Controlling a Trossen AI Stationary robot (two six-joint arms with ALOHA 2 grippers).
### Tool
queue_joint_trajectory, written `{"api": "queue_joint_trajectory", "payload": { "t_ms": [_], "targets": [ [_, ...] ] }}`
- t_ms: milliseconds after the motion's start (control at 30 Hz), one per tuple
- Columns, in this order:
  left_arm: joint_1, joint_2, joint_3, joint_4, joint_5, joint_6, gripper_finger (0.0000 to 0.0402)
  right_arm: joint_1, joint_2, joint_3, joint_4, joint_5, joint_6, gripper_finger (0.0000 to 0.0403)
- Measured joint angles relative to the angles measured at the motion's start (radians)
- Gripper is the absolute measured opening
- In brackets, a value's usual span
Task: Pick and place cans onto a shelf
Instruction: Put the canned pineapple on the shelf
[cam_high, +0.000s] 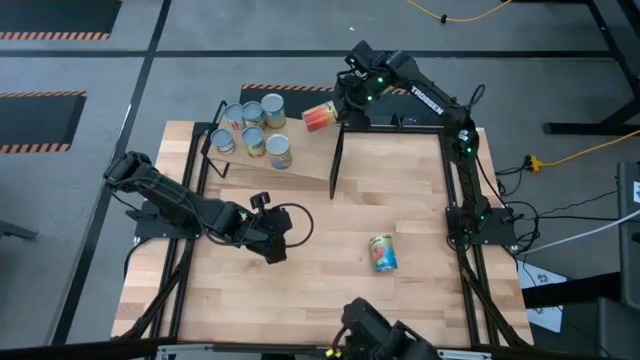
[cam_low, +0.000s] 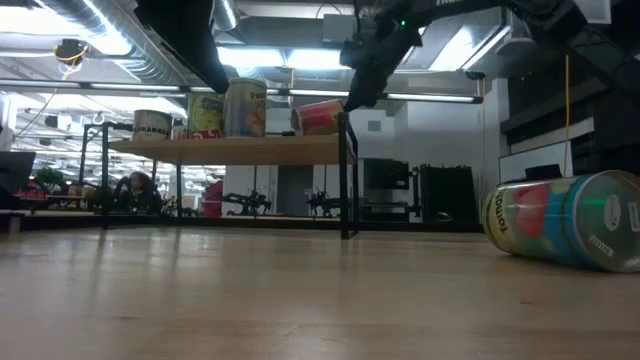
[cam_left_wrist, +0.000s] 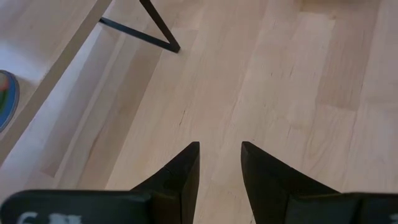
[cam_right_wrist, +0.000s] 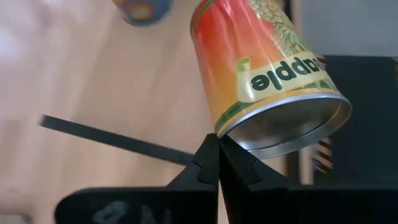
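Note:
The shelf (cam_high: 305, 160) stands at the table's far left, a tilted plywood board in a black frame. Several cans (cam_high: 253, 128) stand upright on it. A red-orange can (cam_high: 320, 117) lies on its side at the shelf's far right end (cam_low: 320, 117), beside the black divider (cam_low: 347, 170). My right gripper (cam_high: 345, 100) is shut just right of and above that can, its tips (cam_right_wrist: 219, 146) close under the can's silvery end. My left gripper (cam_high: 275, 245) hangs open over the bare table, nothing between its fingers (cam_left_wrist: 186, 168). Another can (cam_high: 383, 253) lies on its side on the table. My right gripper points its shut fingers slanting down at the rim of the red-orange can's silvery end (cam_right_wrist: 249, 146). I cannot tell whether the tips touch the rim or stand just clear of it. The can lies on its side on the shelf.
The black table frame runs along the right edge (cam_high: 460, 200) and carries the right arm's base. The fallen can on the table (cam_low: 565, 220) lies right of centre. Open wood lies between it and the shelf (cam_high: 400, 180).

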Motion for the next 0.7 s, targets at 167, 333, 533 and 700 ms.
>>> {"api": "queue_joint_trajectory", "payload": {
  "t_ms": [167, 333, 533, 700],
  "targets": [
    [0.000, 0.000, 0.000, 0.000, 0.000, 0.000, 0.0111, 0.050, -0.046, 0.000, -0.005, 0.229, 0.000, 0.0004],
    [0.000, 0.000, 0.000, 0.001, -0.001, 0.001, 0.0111, 0.108, -0.061, 0.000, -0.054, 0.391, -0.004, 0.0004],
    [0.000, 0.000, 0.000, 0.001, -0.001, 0.001, 0.0111, 0.171, -0.061, 0.000, -0.104, 0.435, -0.054, 0.0004],
    [0.000, 0.000, 0.000, 0.001, -0.001, 0.001, 0.0111, 0.216, -0.076, 0.000, -0.119, 0.590, -0.066, 0.0003]
  ]
}}
